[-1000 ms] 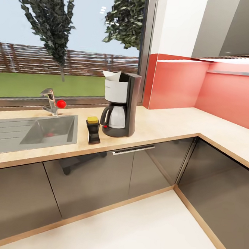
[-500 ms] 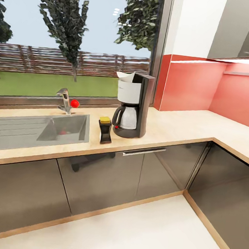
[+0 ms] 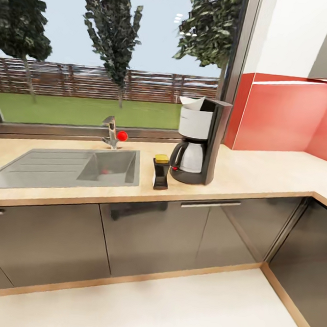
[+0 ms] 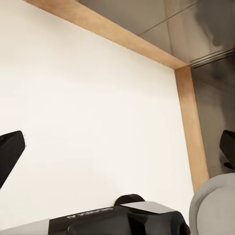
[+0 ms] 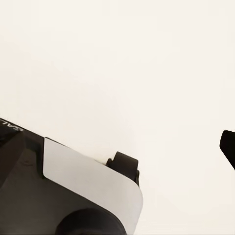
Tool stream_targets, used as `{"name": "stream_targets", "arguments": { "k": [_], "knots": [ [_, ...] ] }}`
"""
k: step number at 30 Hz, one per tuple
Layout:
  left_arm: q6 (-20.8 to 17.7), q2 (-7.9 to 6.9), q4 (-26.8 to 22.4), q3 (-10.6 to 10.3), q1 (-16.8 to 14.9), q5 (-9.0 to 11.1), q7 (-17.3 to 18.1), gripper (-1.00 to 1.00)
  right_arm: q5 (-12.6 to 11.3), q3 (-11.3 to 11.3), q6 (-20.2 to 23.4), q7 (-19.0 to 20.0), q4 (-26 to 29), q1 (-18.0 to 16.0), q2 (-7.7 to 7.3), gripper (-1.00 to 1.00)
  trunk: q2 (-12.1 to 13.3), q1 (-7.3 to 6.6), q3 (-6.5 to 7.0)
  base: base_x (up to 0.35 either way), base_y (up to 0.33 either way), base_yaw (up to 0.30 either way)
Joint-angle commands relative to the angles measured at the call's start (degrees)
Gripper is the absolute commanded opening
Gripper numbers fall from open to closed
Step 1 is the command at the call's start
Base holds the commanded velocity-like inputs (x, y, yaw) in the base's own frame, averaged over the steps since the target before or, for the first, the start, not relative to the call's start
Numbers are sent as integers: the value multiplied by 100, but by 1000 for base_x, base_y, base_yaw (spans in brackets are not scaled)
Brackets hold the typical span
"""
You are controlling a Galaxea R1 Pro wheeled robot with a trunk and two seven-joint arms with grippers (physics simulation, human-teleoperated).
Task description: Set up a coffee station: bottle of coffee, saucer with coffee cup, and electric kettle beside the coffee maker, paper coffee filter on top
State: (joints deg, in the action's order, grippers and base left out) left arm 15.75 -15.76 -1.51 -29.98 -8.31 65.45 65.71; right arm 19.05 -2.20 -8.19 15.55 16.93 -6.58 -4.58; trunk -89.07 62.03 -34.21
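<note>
The black coffee maker (image 3: 200, 143) stands on the kitchen countertop (image 3: 261, 173) by the window corner. A white paper coffee filter (image 3: 193, 103) sits in its top. Just left of it stands the bottle of coffee (image 3: 160, 172), dark with a yellow cap. My left gripper (image 4: 117, 147) hangs open over the white floor, its two black fingertips (image 4: 10, 152) far apart. Over bare floor my right gripper (image 5: 117, 147) is open too, with one black fingertip (image 5: 228, 147) at the frame's edge. The saucer, coffee cup, electric kettle and kitchen shelf are out of view.
A steel sink (image 3: 65, 165) with a faucet (image 3: 111, 131) and a red knob lies left of the bottle. Glossy grey cabinet fronts (image 3: 153, 231) run below, turning a corner at the right. A wooden plinth (image 4: 188, 127) borders the white floor (image 3: 172, 307).
The whole head view has slid rightward, so the camera has turned or moved left. The coffee maker, the filter and the bottle keep their places on the countertop.
</note>
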Motion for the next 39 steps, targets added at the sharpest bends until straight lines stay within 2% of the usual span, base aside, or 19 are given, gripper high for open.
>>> {"name": "stream_targets", "arguments": {
  "k": [1, 14, 39],
  "knots": [
    [33, 0, 2, -49, -4, 38, 6, 100, 33, -25, -19, 25, -2, -1, 0, 100, -3, 0, -5, 0, 0, 269],
    [33, 49, 2, -45, -4, 38, 3, 100, 38, -26, -24, 9, -14, 2, 8, 100, -3, 0, -5, 0, 0, 269],
    [33, 55, 2, -43, -4, 38, -5, 100, 38, -18, -25, -7, -14, 2, 18, 100, -3, 0, -5, 0, 0, 269]
  ]
}}
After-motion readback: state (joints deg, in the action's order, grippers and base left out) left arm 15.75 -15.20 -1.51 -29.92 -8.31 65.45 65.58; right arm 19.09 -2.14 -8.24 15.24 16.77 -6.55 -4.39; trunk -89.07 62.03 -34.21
